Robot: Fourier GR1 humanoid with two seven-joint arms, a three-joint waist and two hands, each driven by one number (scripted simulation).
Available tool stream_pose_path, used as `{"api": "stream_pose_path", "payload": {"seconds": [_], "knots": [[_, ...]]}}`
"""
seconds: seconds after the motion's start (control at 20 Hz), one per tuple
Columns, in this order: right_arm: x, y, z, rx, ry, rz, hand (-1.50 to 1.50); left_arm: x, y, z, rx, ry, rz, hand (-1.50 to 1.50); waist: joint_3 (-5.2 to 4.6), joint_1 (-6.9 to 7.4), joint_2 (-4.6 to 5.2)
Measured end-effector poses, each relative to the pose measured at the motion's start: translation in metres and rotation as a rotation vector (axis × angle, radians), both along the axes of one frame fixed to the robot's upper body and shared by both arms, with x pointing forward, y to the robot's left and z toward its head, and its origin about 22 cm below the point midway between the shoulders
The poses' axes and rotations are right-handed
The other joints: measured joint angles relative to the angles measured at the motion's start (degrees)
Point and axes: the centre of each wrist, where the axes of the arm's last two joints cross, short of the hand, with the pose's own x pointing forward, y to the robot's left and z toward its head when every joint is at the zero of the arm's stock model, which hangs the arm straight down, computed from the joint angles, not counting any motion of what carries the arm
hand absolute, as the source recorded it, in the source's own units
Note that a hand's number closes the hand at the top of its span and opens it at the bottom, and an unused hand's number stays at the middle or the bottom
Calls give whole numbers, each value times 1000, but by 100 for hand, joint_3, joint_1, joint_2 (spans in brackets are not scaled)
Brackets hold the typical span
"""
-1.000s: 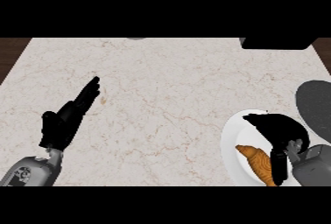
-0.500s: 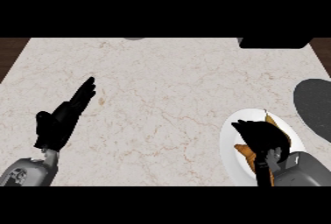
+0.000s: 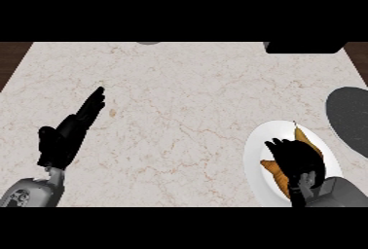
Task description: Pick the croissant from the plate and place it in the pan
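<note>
Right hand [image 3: 295, 156] covers croissant [image 3: 274, 171] — apparently touching

**A:** What is there of the room itself?

**B:** Mostly the counter [image 3: 187, 92]. It is pale cream stone with thin brown veins, evenly lit.

**A:** And past its edges?

**B:** There is a dark brown strip [image 3: 13, 56] at ten o'clock and a second strip [image 3: 359, 51] at two o'clock. They may be wooden flooring, but too little of them shows to be sure.

**A:** Anything along the far side?

**B:** A black block [image 3: 302, 47] sits at one o'clock. A small grey shape [image 3: 149, 43] lies near twelve, cut off by the edge.

**A:** Any marks on the stone?

**B:** One tan fleck [image 3: 112, 113], out toward nine o'clock.
</note>
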Motion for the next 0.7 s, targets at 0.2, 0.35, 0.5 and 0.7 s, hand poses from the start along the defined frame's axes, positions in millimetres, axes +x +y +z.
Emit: {"api": "stream_pose_path", "payload": {"seconds": [0.2,0.35,0.5,0.7], "knots": [[-6,-3,-8,-23,0,-10,-150,0,-3,0,-5,1,0,0,0,-2,0],[-5,-6,-15,-47,3,-11,-150,-2,-7,0,-6,3,-6,0,2,4,2],[-13,-6,-27,-54,28,-10,150,-2,-5,0,1,-1,-1,0,0,2,-1],[-5,-8,-24,-56,29,41,150,4,-9,1,0,-1,-4,0,-42,15,-36]]}}
